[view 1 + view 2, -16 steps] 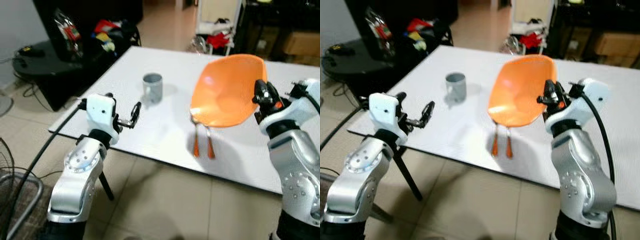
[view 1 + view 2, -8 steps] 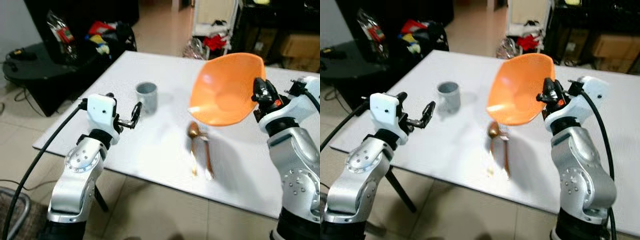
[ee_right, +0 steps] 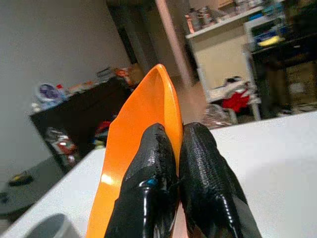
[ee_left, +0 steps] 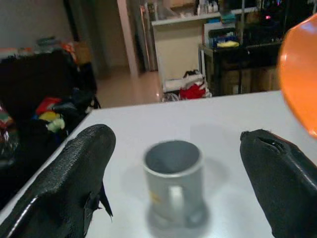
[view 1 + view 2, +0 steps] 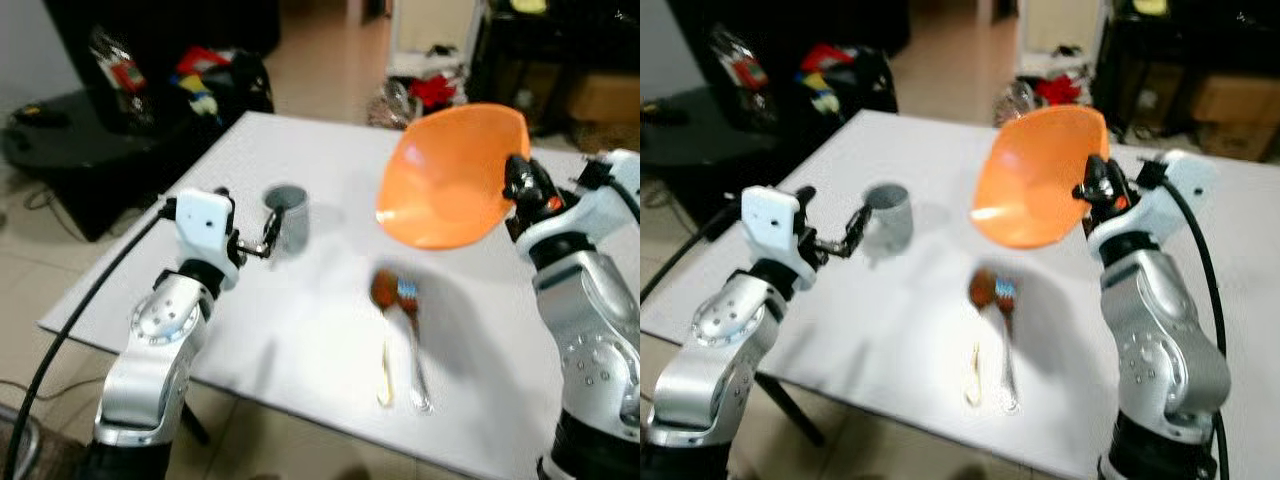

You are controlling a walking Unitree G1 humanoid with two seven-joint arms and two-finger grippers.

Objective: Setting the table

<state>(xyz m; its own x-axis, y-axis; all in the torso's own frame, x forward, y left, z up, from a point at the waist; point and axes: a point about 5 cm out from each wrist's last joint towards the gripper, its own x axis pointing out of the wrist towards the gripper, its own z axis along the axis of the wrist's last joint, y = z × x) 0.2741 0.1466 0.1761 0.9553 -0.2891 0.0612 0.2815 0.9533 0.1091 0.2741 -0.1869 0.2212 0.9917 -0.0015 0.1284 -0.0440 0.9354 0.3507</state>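
The robot has come closer to the white desk (image 5: 300, 330). A second ago only the near edge showed under the arms; now more of the top lies in front of it. The things on the desk have not moved by themselves. It is the camera that moved, and the picture is a bit blurry from the walking.

The right claw (image 5: 517, 190) still pinches the rim of the orange bowl (image 5: 450, 175), with its two black fingers (image 3: 148, 163) pressed tight on either side of the edge. The bowl is up in the air, tipped on its side, above the far part of the desk. It is not set down yet.

The left claw (image 5: 268, 232) is spread wide and holds nothing. It is now just beside the grey cup (image 5: 288, 217), which stands upright on the desk. From the wrist, the cup (image 4: 173, 181) sits right between the two fingers.

A spoon and a fork (image 5: 400, 340) lie side by side on the desk, below the bowl.

Being nearer means the robot can probably reach well now. I think the next job is to lower the bowl flat near the spoon and fork, and maybe take the cup.
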